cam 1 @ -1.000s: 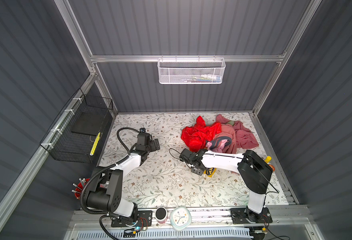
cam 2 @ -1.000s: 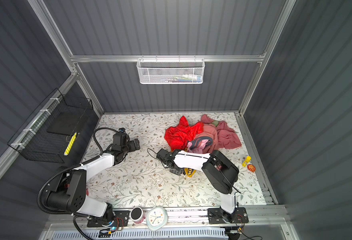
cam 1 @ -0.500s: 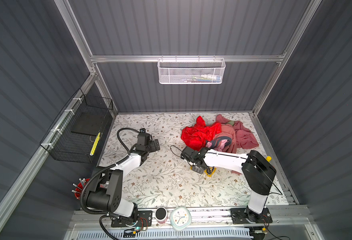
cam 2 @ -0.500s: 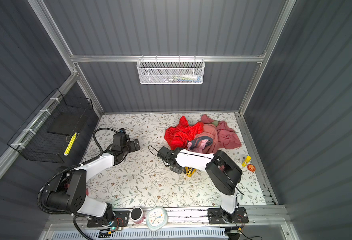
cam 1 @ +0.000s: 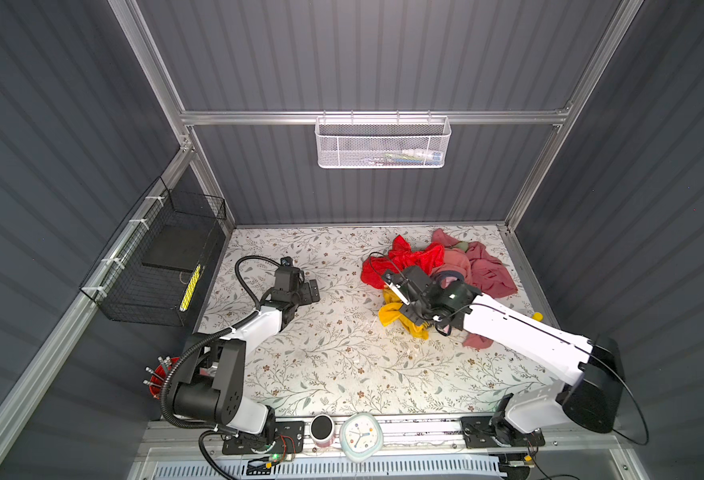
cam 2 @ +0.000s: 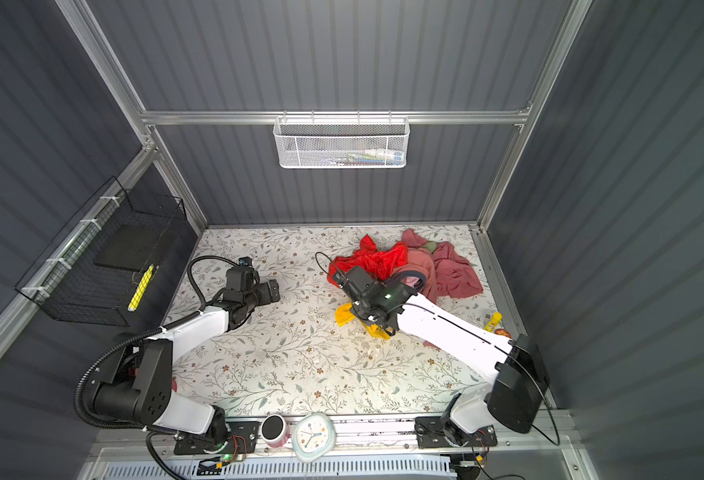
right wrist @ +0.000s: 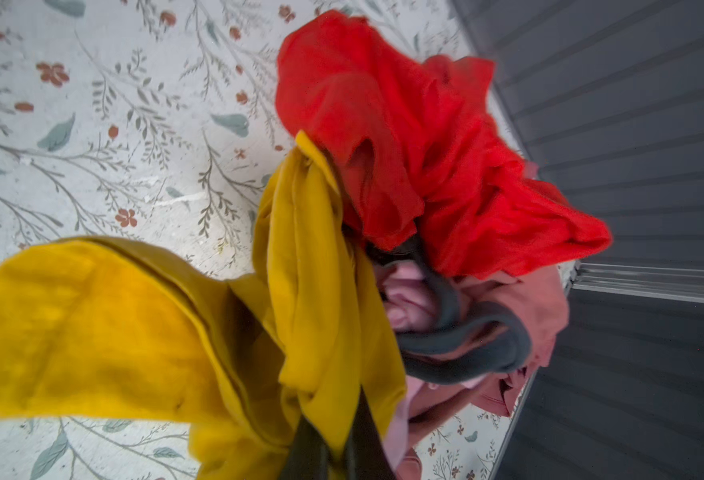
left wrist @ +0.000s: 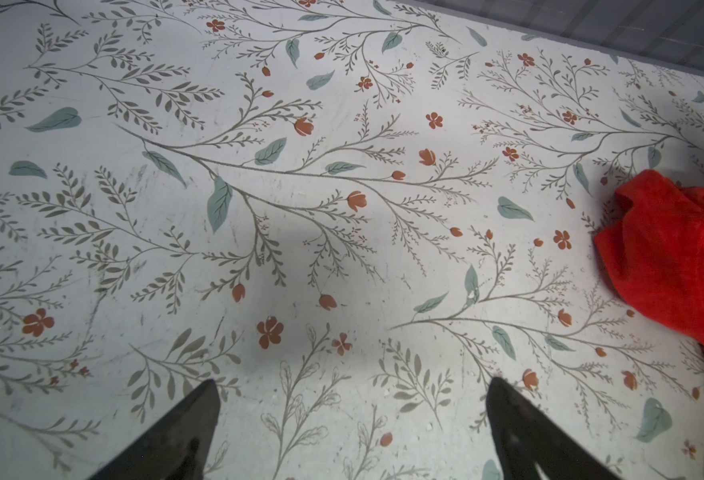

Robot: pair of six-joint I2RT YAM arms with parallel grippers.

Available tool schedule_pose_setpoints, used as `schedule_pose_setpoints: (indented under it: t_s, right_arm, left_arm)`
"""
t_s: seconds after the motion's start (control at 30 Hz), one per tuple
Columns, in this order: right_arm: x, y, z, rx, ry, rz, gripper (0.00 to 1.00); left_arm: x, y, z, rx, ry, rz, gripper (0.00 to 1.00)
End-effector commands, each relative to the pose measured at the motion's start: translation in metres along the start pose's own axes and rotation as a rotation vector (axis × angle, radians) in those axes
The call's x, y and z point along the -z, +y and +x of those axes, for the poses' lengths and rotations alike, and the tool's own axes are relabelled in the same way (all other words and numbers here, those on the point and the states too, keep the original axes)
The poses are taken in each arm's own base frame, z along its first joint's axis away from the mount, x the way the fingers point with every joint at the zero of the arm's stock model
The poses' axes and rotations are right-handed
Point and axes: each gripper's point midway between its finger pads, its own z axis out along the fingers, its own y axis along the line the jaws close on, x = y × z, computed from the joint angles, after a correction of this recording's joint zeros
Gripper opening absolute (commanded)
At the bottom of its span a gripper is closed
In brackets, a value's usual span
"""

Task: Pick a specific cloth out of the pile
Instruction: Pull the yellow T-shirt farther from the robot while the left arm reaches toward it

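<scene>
Currently our right fingers clench the yellow cloth, touching the pile at centre right; our left fingers gape above the floral surface.

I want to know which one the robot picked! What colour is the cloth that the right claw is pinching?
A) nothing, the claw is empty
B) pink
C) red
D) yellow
D: in the right wrist view, the right gripper is shut on a fold of the yellow cloth, while the red cloth lies beyond it, not between the fingers.
</scene>
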Motion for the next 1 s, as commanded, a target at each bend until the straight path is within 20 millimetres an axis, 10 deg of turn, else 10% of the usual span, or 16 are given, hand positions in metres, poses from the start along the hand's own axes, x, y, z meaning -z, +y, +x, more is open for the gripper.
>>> schedule_pose_setpoints:
  t_s: [0.0, 0.2, 0.53, 0.8, 0.97]
  right_arm:
    - [0.036, -0.038, -0.016, -0.102, -0.113, 0.090, 0.00]
    - [0.079, -0.082, -0.022, -0.242, -0.249, 0.153, 0.00]
    - [0.094, -0.156, 0.000, -0.546, -0.270, 0.211, 0.00]
    - [0.055, -0.191, 0.018, -0.705, -0.176, 0.166, 0.00]
    - [0.014, -0.173, 0.018, -0.756, -0.129, 0.051, 0.00]
  left_arm:
    - [0.003, -0.007, -0.009, -0.025, -0.007, 0.022, 1.00]
    - [0.001, -0.014, -0.007, -0.048, 0.002, 0.038, 1.00]
    - [0.002, -0.041, -0.005, -0.133, 0.019, 0.091, 1.00]
    - [0.008, -0.090, 0.001, -0.231, 0.038, 0.197, 1.00]
    - [0.034, -0.144, 0.006, -0.314, 0.032, 0.365, 1.00]
